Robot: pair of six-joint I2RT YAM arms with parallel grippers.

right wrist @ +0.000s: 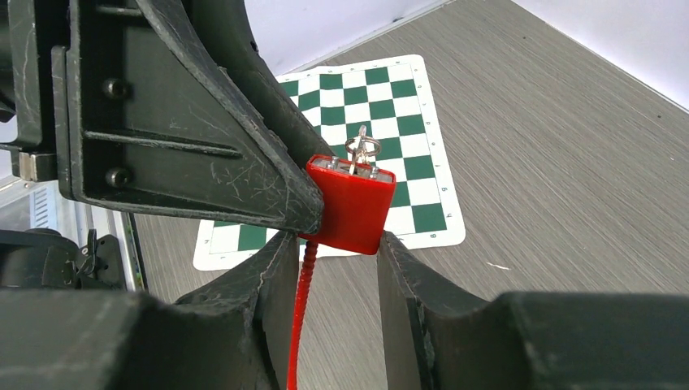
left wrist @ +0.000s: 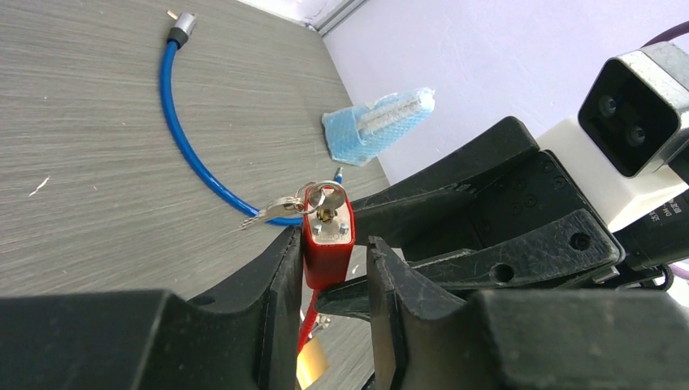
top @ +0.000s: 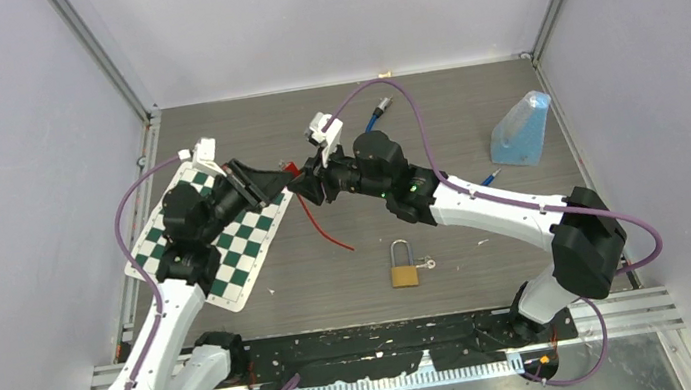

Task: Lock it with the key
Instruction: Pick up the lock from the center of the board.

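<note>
Two grippers met in the air over the left-centre of the table, both straddling one small lock. On the left gripper (left wrist: pixel 333 249) the fingers stood narrow, with one pad flat against the body of the red lock (right wrist: pixel 349 207). It was not clamped, as a sliver of gap showed at the other pad. The right gripper (right wrist: pixel 335 240) sat at a similar width round the same body, one finger touching its lower corner; whether it gripped could not be told.

The key (left wrist: pixel 326 200) sat in the top face, with its ring (right wrist: pixel 363 149) and a spare key (left wrist: pixel 276 208) dangling beside it.

I judged the body rigid, light and smooth-skinned, so prone to slip or twist. It is best held on the flat sides, with the key pinched by its bow. Its red cable (top: pixel 326 228) trailed down toward the table (top: pixel 513 274) and looked springy, likely to tug.

Hidden were the keyway, how deep the key sat and the cable's anchoring. Nearer, well apart, lay a brass padlock (top: pixel 404 268).
</note>
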